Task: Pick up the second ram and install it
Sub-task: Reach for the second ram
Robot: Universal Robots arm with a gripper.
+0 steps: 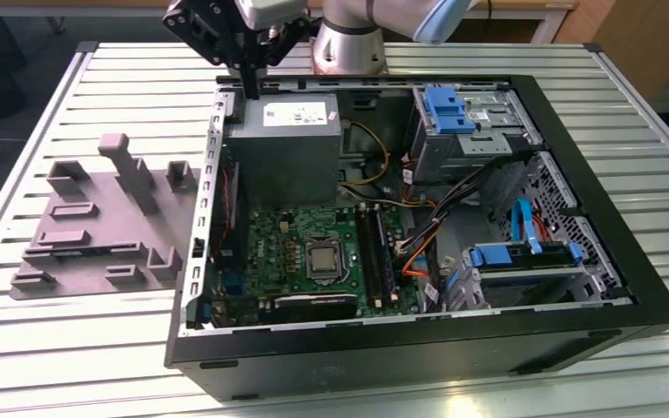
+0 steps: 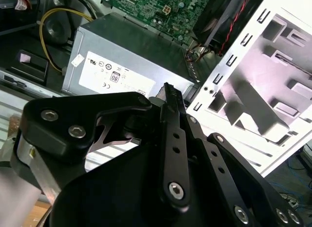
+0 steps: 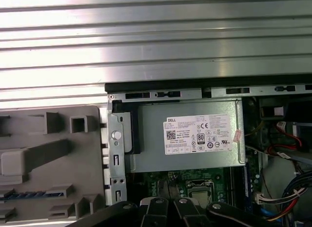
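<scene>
Exterior view: your gripper point(image 1: 250, 90) hangs above the computer case point(image 1: 428, 344) at its eleven o'clock corner, over the edge of the power supply point(image 1: 282, 144). Its fingers are drawn together into one thin black line, with nothing between them. The grey holder point(image 1: 114, 218) lies on the slatted table point(image 1: 79, 357) at nine o'clock from the case, just beside its wall. The black memory slots point(image 1: 378, 252) run along the green board at about five o'clock from the power supply, well apart from the gripper.

Second wrist view: you see the tips pinched narrow and empty over the labelled face of the power supply. The holder lies beyond the perforated case wall.

First wrist view: look in the holder for a dark strip with bluish marks standing on edge in a long slot. I take that to be the ram point(image 3: 34, 194). It is apart from the gripper and not yet picked up.

Expect it to be light, thin and stiff, yet fragile, with smooth faces that may slip. Take it across the flat faces near the middle of its upper edge. Keep off the contact edge, and avoid hard squeezing or twisting.
</scene>
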